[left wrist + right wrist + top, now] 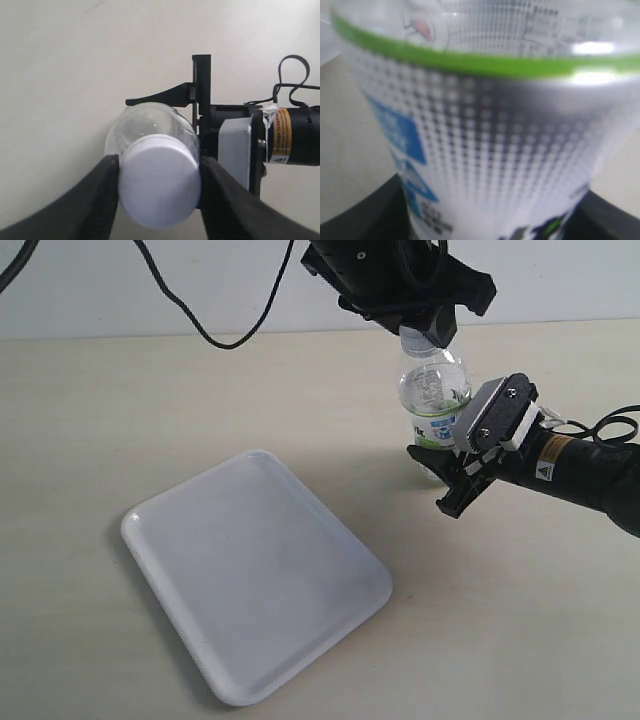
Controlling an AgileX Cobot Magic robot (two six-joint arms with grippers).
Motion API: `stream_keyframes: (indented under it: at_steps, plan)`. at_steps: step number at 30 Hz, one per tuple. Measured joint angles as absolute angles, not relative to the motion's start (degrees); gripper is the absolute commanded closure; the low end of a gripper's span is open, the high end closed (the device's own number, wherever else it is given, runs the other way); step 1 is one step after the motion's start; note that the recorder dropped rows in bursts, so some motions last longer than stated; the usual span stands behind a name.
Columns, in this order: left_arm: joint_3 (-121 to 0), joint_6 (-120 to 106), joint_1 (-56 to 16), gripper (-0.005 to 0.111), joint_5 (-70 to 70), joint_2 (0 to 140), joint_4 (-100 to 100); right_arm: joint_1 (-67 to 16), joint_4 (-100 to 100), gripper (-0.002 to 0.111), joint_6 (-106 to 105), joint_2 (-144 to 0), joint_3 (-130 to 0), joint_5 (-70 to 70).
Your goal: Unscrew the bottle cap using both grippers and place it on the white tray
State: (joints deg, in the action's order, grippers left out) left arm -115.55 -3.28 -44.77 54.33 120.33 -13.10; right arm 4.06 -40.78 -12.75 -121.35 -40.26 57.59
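While the bottle [433,390] stands near the white tray [250,585], left claw [159,196] clamped on bottle cap [160,182], right claw [433,480] clamped round bottle.

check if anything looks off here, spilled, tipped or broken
Nothing stands out. The bottle stands on the table, held low by the right tool, with the bottle cap on and clamped by the left tool. No spill shows, and the white tray lies flat, apart from the bottle.

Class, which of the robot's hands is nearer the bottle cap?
Left. The left hand clamps the bottle cap from both sides; the right hand grips the bottle lower down, near its base.
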Motion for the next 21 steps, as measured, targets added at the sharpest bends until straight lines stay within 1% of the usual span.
stream_keyframes:
  at_steps: [2,3,4,5,8,9,10,11,12,14,21]
  plan:
    - [-115.63,-1.43,-44.77,0.106,54.46,120.33,-13.0,4.06,-40.78,0.108,-12.75,-121.35,-40.26,57.59]
    - [-115.63,-0.98,-44.77,0.103,54.46,120.33,-13.0,4.06,-40.78,0.108,-12.75,-121.35,-40.26,57.59]
    - [-115.63,-0.72,-44.77,0.097,54.49,120.33,-13.0,4.06,-40.78,0.108,-12.75,-121.35,-40.26,57.59]
    - [-115.63,-0.72,-44.77,0.088,54.49,120.33,-13.0,4.06,-40.78,0.108,-12.75,-121.35,-40.26,57.59]
    - [-115.63,-3.31,-44.77,0.05,54.59,120.33,-12.88,4.06,-40.78,0.108,-12.75,-121.35,-40.26,57.59]
    - [-115.63,-4.51,-44.77,0.039,54.59,120.33,-12.99,4.06,-40.78,0.108,-12.75,-121.35,-40.26,57.59]
    - [-115.63,-5.74,-44.77,0.03,54.59,120.33,-12.99,4.06,-40.78,0.108,-12.75,-121.35,-40.26,57.59]
    - [-115.63,-6.96,-44.77,0.026,54.49,120.33,-12.99,4.06,-40.78,0.108,-12.75,-121.35,-40.26,57.59]
    - [-115.63,-7.69,-44.77,0.023,54.35,120.33,-12.99,4.06,-40.78,0.108,-12.75,-121.35,-40.26,57.59]
    - [-115.63,-9.14,-44.88,0.021,54.12,120.33,-13.25,4.06,-40.78,0.108,-12.75,-121.35,-40.26,57.59]
    - [-115.63,-20.37,-44.88,0.021,54.01,119.05,-13.25,4.06,-40.55,0.108,-12.75,-121.35,-40.26,57.51]
